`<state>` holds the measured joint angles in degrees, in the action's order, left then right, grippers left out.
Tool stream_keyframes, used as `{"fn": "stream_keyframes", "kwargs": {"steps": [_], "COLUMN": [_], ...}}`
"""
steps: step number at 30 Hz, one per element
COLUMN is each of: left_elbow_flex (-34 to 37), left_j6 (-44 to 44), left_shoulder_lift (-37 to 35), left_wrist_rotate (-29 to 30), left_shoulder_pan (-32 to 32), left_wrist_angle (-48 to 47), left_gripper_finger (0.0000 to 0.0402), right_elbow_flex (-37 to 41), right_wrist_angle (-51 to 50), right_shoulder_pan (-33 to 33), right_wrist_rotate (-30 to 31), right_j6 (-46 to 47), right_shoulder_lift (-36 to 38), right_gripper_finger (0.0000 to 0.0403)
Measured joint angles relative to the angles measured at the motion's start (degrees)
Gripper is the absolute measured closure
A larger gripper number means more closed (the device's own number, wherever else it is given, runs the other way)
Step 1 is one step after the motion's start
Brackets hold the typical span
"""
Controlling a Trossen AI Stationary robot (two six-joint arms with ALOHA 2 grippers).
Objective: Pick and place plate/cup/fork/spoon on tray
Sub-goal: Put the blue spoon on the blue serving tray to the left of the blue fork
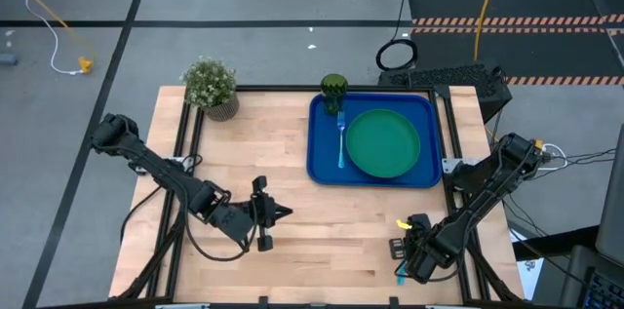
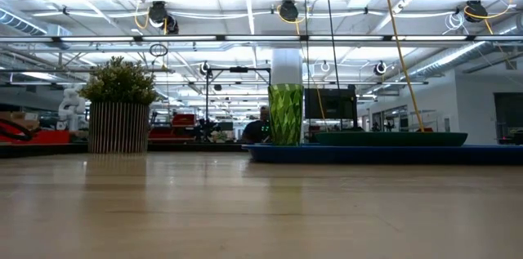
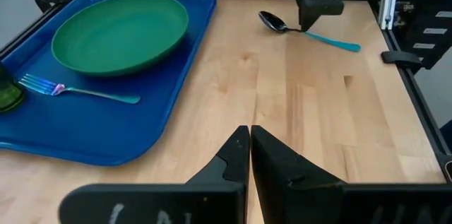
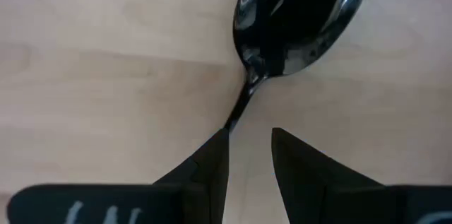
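My two arms are matte black, jointed, trailing black cables; tapered black fingers [image 3: 244, 160] bear faint white scrawls.

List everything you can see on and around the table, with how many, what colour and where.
tray: one, blue, far right part of the table
plate: one, green, on the tray
fork: one, light-blue handle, on the tray left of the plate
cup: one, dark green, tray's far left corner
spoon: one, light-blue handle, on the table at the right gripper
potted plant: one, green, far left corner
left gripper: shut, mid-table
right gripper: part open, just above the spoon
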<state>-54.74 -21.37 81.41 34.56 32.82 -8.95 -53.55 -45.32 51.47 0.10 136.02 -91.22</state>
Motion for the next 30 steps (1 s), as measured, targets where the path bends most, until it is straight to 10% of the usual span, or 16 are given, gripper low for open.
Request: {"fn": "stream_keyframes", "kwargs": {"steps": [30], "left_elbow_flex": [-0.1], "left_j6": [8.5], "left_shoulder_lift": [0.0], "left_wrist_rotate": [0.0], "left_shoulder_pan": [-5.7], "left_wrist_angle": [0.0], "left_gripper_finger": [0.0383], "right_elbow_flex": [0.4], "right_wrist_angle": [3.4], "right_shoulder_pan": [-3.6], "right_wrist_rotate": [5.8], "right_j6": [-2.7], "right_shoulder_lift": [0.0], "right_gripper_finger": [0.0305]}}
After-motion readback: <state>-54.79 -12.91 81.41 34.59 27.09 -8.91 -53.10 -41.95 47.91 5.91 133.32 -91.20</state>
